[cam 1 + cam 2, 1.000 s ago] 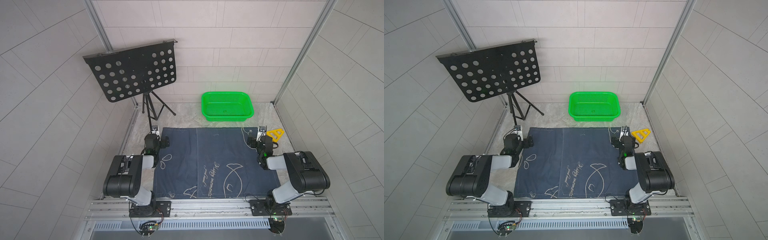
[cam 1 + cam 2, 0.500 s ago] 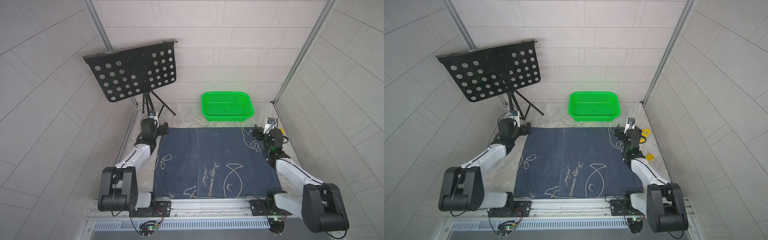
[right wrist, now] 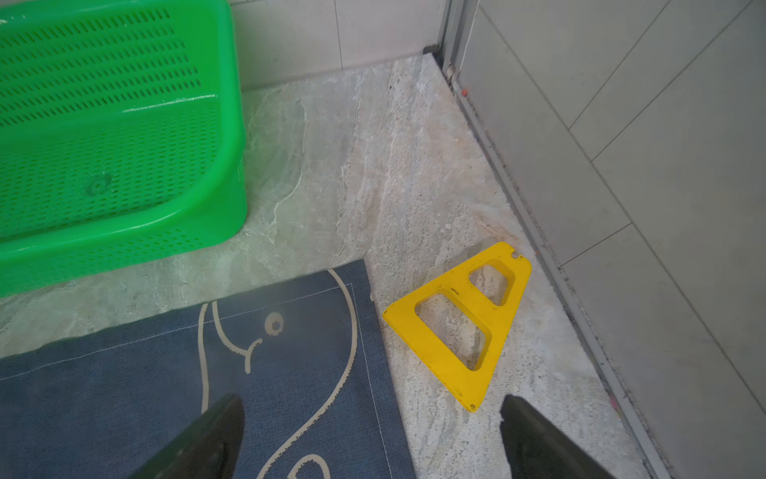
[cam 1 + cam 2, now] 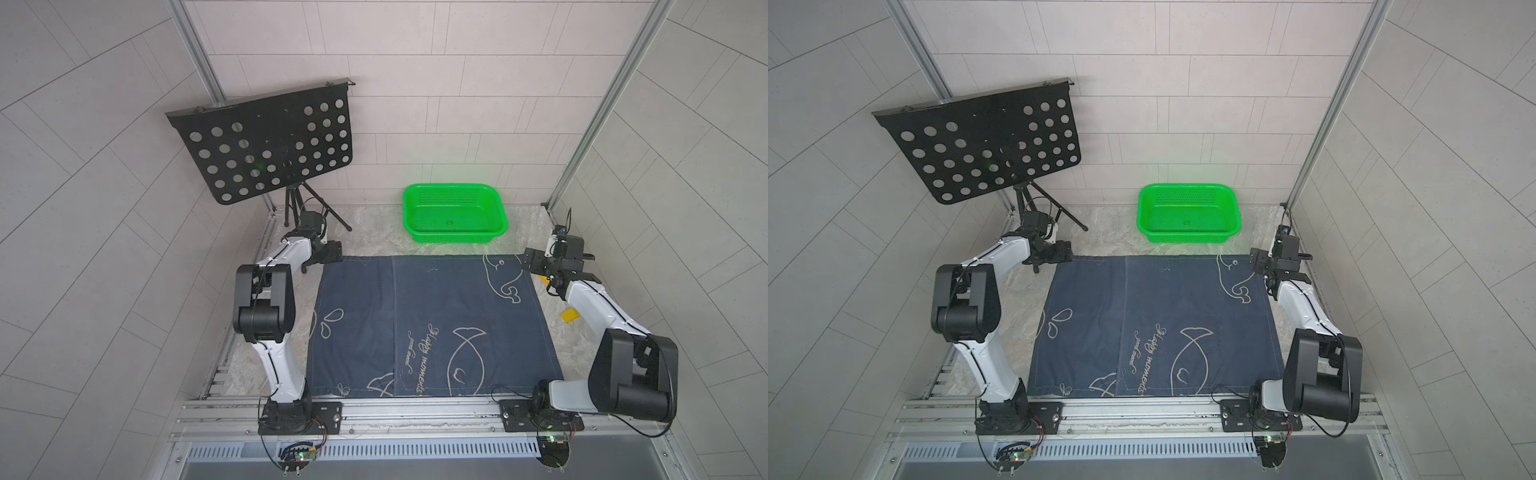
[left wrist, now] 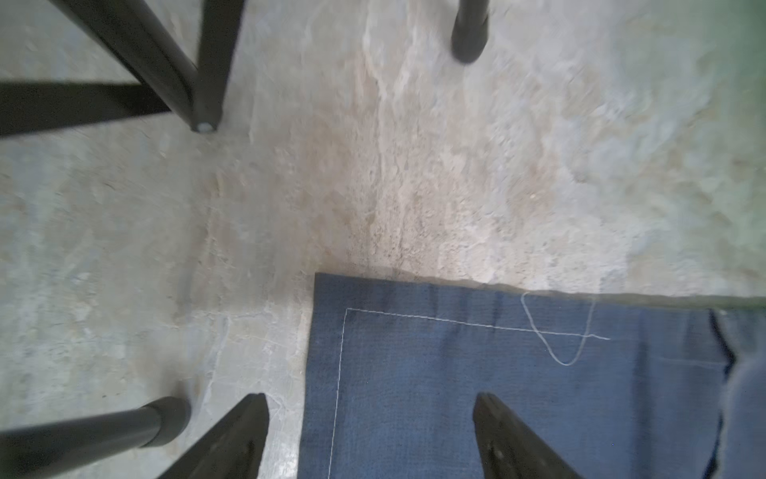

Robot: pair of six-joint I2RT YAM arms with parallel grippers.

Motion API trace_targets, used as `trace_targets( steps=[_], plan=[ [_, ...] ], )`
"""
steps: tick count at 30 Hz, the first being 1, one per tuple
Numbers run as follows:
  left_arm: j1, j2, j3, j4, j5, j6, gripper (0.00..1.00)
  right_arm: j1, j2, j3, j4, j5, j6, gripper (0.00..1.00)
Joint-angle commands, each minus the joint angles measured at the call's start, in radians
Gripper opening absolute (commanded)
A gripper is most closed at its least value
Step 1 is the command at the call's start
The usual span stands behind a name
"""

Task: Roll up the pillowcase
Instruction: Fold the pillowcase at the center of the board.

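Pre-grasp step: dark navy whale-print denim pillowcase (image 4: 428, 324) lies flat on the stone-look counter (image 4: 374, 232), left claw (image 5: 369, 400) and right claw (image 3: 371, 402) both spread, empty, at its far corners (next, likely: pinch, roll nearward).

Top views: high over the arm bases (image 4: 286, 415), looking steeply down toward the back wall (image 4: 436, 104), whole cell framed. Left wrist sits close above the pillowcase (image 5: 497, 394) at its far-left corner, right wrist at its far-right. Basket (image 3: 103, 124) is shared by right wrist and tops.
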Motion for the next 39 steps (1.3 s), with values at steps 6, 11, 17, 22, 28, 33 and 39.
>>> trace_targets(
  steps=[6,11,17,22,28,33,39],
  plan=[
    [-0.013,0.121,0.165,-0.183,-0.058,-0.047,0.75,-0.002,0.172,0.170,-0.237,-0.054,-0.038,0.96],
    [-0.024,0.199,0.239,-0.230,-0.077,-0.059,0.60,-0.002,0.270,0.259,-0.304,-0.061,-0.061,0.93],
    [-0.038,0.258,0.326,-0.286,-0.111,-0.038,0.54,-0.002,0.360,0.325,-0.327,-0.057,-0.069,0.90],
    [-0.040,0.287,0.329,-0.298,-0.118,-0.038,0.45,-0.002,0.423,0.382,-0.364,-0.052,-0.081,0.89],
    [-0.044,0.317,0.329,-0.307,-0.106,-0.026,0.29,-0.003,0.479,0.429,-0.385,-0.046,-0.097,0.88],
    [-0.043,0.321,0.335,-0.307,-0.083,-0.026,0.10,-0.004,0.528,0.482,-0.406,-0.008,-0.110,0.87],
    [-0.043,0.300,0.331,-0.301,-0.068,-0.026,0.02,-0.007,0.616,0.586,-0.438,-0.044,-0.116,0.84]
  ],
)
